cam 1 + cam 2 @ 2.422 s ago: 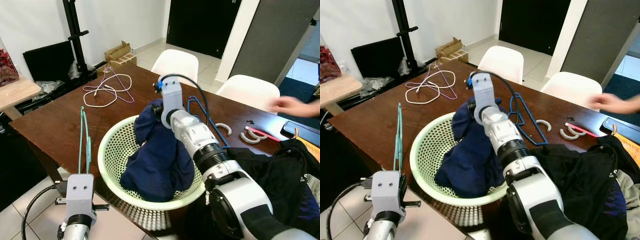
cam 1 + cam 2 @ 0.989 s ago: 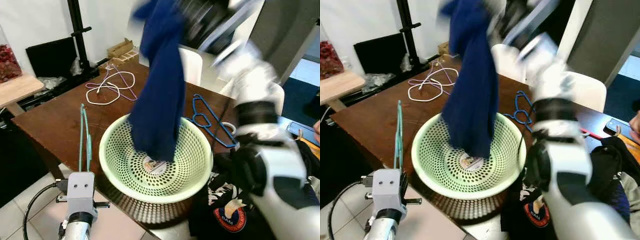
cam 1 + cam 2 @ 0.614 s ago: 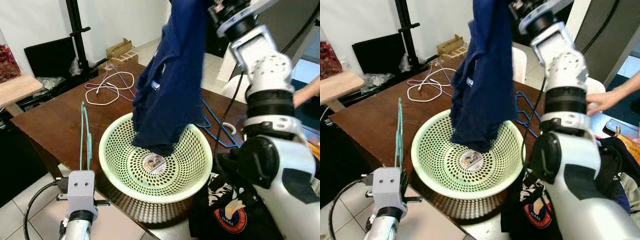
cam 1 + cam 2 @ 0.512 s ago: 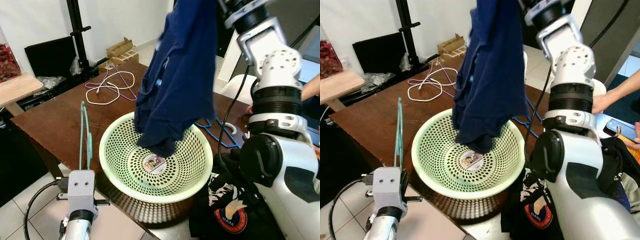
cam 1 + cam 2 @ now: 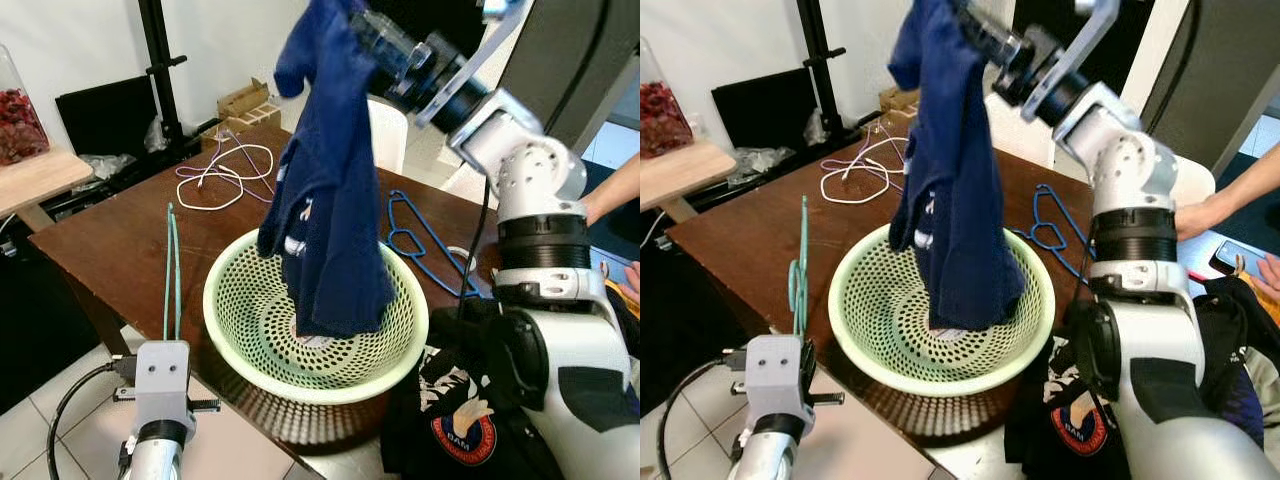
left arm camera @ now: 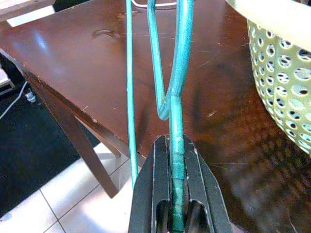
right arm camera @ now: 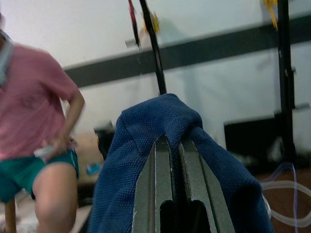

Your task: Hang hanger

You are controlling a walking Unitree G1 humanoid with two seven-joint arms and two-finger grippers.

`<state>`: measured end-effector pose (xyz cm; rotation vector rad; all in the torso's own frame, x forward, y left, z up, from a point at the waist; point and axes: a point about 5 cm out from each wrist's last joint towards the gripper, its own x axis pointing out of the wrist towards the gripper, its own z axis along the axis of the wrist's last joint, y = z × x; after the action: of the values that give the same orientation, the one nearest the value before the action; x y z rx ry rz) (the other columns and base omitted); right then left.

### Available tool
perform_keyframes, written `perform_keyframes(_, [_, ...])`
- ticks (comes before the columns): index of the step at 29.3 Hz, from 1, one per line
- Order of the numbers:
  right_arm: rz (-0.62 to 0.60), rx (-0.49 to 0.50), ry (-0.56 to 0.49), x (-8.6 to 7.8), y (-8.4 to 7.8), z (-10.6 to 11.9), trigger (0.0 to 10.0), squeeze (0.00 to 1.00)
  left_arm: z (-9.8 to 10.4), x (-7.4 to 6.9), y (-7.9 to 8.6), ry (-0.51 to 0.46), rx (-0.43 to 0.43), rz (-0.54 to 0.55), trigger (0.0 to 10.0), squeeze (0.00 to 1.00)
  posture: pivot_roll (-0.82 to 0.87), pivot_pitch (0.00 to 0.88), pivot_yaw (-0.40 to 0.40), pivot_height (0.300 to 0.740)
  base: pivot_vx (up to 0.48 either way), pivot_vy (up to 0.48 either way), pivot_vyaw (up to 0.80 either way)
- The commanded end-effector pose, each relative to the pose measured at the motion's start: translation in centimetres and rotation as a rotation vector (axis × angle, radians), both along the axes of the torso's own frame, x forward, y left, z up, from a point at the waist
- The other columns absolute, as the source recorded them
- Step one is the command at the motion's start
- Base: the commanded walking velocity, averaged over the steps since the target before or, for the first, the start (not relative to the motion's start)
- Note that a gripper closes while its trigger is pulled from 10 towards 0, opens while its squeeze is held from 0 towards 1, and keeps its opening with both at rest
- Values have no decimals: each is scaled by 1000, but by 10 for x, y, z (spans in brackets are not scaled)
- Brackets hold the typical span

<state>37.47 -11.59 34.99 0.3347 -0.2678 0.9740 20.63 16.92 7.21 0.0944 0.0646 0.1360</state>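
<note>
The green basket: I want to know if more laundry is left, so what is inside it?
Only the hem of the blue shirt, hanging from the right gripper, dips into the green basket. Its centre is covered.

- A lived-in room of a home, used for sorting laundry.
- A dark brown wooden dining table (image 5: 110, 235) stands on pale floor tiles (image 5: 40, 420), with white moulded chairs (image 5: 1192, 180) behind it.
- A pale green perforated plastic laundry basket (image 5: 400, 345) sits on the table, near loose wire hangers (image 5: 425, 240) and dark clothes (image 5: 470, 425).
- Open cardboard boxes (image 5: 245, 100) lie by the white wall.
</note>
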Motion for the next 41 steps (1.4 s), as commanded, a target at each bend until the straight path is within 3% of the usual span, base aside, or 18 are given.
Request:
perform_keyframes(1, [-32, -60, 24, 2, 1, -10, 0, 0, -11, -4, -3, 60, -27, -14, 10000, 0, 164, 0, -86, 740, 0, 0, 0])
perform_keyframes(6, [-211, -303, 104, 17, 11, -56, 0, 0, -7, -6, 1, 43, -20, 9, 10000, 0, 170, 0, -77, 740, 0, 0, 0])
perform_keyframes(8, [-312, -491, 109, 20, 19, -83, 7059, 0, -1, -10, 13, 24, -13, 78, 10000, 0, 178, 0, -78, 740, 0, 0, 0])
perform_keyframes(9, [-312, -491, 109, 20, 19, -83, 7059, 0, -1, -10, 13, 24, -13, 78, 10000, 0, 178, 0, -78, 740, 0, 0, 0])
perform_keyframes(10, [-378, -588, 111, 23, 18, -95, 10000, 0, 0, -16, 27, 21, -14, 145, 10000, 0, 182, 0, -78, 740, 0, 0, 0])
perform_keyframes(15, [-569, -755, 120, 30, 6, -117, 10000, 4, 4, -51, 95, 24, -4, 463, 10000, 0, 198, 0, -86, 740, 0, 0, 0])
perform_keyframes(17, [-569, -755, 120, 30, 6, -117, 10000, 4, 4, -51, 95, 24, -4, 463, 10000, 0, 198, 0, -86, 740, 0, 0, 0])
perform_keyframes(18, [-604, -772, 122, 30, 2, -121, 10000, 753, 11, -72, 127, 16, 21, 611, 10000, 0, 209, 0, -89, 740, 0, 0, 0])
perform_keyframes(19, [-604, -772, 122, 30, 2, -121, 10000, 753, 11, -72, 127, 16, 21, 611, 10000, 0, 209, 0, -89, 740, 0, 0, 0])
perform_keyframes(20, [-619, -761, 139, 31, 0, -124, 10000, 1000, 23, -94, 160, -7, 56, 763, 10000, 0, 219, 0, -93, 740, 0, 0, 0])
perform_keyframes(24, [-615, -659, 143, 32, 1, -120, 10000, 1000, 88, -121, 218, -185, 177, 935, 10000, 0, 241, 0, -105, 740, 0, 0, 0])
perform_keyframes(27, [-601, -567, 140, 33, 3, -113, 10000, 1000, 124, -112, 226, -284, 224, 874, 10000, 0, 245, 0, -107, 740, 0, 0, 0])
perform_keyframes(30, [-587, -478, 120, 33, 3, -103, 10000, 1000, 154, -95, 221, -340, 301, 739, 10000, 0, 245, 0, -104, 740, 0, 0, 0])
perform_keyframes(31, [-578, -379, 94, 34, 0, -91, 10000, 1000, 183, -67, 203, -392, 342, 528, 10000, 0, 237, 0, -98, 740, 0, 0, 0])
perform_keyframes(33, [-578, -379, 94, 34, 0, -91, 10000, 1000, 183, -67, 203, -392, 342, 528, 10000, 0, 237, 0, -98, 740, 0, 0, 0])
perform_keyframes(36, [-530, -211, 64, 31, -7, -72, 10000, 1000, 224, -28, 160, -467, 376, 177, 10000, 0, 222, 0, -81, 740, 0, 0, 0])
perform_keyframes(37, [-500, -154, 60, 29, -8, -67, 10000, 0, 232, -19, 142, -476, 372, 44, 10000, 0, 217, 0, -74, 740, 0, 0, 0])
perform_keyframes(41, [-464, -75, 70, 26, -11, -63, 10000, 0, 236, -9, 113, -477, 307, -173, 10000, 0, 218, 0, -68, 740, 0, 0, 0])
